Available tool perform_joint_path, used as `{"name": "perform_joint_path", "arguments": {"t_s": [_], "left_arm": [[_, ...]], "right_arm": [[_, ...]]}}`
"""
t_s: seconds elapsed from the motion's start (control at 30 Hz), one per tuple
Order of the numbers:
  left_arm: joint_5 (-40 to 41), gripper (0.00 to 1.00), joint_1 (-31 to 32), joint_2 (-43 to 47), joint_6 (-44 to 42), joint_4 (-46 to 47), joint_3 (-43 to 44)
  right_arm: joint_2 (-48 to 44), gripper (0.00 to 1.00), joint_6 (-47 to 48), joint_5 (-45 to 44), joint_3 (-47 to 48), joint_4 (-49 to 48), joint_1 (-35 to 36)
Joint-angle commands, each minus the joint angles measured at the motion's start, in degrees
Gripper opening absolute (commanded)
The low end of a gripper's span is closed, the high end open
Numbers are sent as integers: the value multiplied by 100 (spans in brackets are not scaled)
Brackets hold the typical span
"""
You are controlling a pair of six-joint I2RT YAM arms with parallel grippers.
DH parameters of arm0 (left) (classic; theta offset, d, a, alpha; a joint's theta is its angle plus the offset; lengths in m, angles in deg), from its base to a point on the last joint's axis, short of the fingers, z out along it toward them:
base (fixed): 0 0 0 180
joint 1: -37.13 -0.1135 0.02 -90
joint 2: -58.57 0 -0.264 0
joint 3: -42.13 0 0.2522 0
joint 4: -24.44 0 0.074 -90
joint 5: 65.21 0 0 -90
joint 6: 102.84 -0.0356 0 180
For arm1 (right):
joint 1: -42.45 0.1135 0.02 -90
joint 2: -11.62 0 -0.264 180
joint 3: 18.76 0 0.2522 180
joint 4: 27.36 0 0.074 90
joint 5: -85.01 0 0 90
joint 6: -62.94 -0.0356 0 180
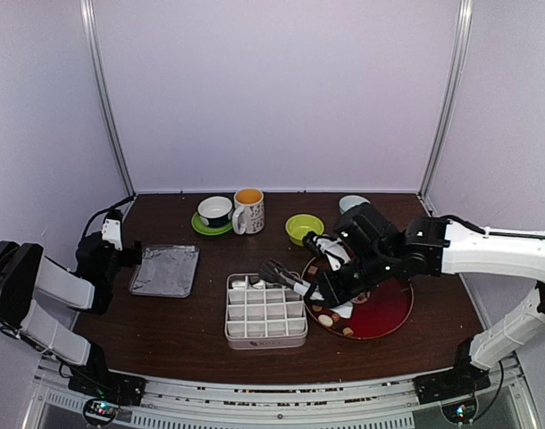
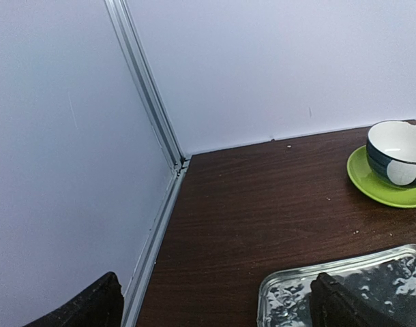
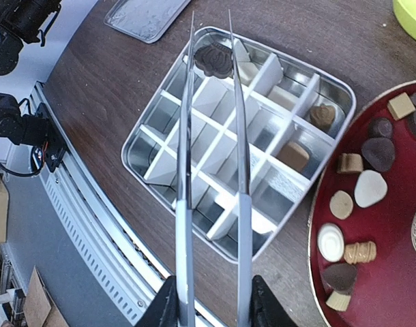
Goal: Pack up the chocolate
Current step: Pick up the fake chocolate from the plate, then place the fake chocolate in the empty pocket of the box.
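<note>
Pinching dark chocolate [image 3: 215,61], tongs [image 3: 183,204] above divided tin [image 3: 290,65].

This is looking like a robotics lab test booth. Plain white panels [image 1: 281,89] are enclosing a dark wooden surface [image 1: 183,326] on three sides. Aluminium posts [image 1: 110,107] are framing the corners. A slotted metal rail [image 1: 281,402] is carrying two bolted arm bases, with a black cable [image 1: 98,214] trailing.

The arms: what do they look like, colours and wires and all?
The left arm and right arm are chunky white shells linked by black joints. A thin black cable loops by the left wrist. The left claw and right claw are black, each with two fingers.
</note>
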Motion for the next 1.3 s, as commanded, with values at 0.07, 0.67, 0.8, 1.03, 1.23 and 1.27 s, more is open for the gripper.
{"name": "perform_joint_path", "arguments": {"t_s": [0.07, 0.67, 0.8, 1.03, 1.23, 1.27], "left_arm": [[-5, 98, -42, -9, 1, 362, 90], [-12, 98, -46, -9, 1, 358, 90], [-11, 98, -40, -9, 1, 359, 90], [-9, 98, -45, -9, 1, 357, 90], [-9, 98, -42, -9, 2, 357, 90], [-7, 98, -40, -9, 1, 361, 90]], "right_arm": [[822, 24, 147, -177, 616, -671, 178], [1873, 32, 390, -827, 1385, -477, 309], [1854, 36, 409, -806, 1386, -478, 334], [1789, 40, 430, -859, 1338, -477, 341], [1558, 38, 454, -970, 1276, -460, 343], [1462, 38, 478, -975, 1232, -448, 338]]}}
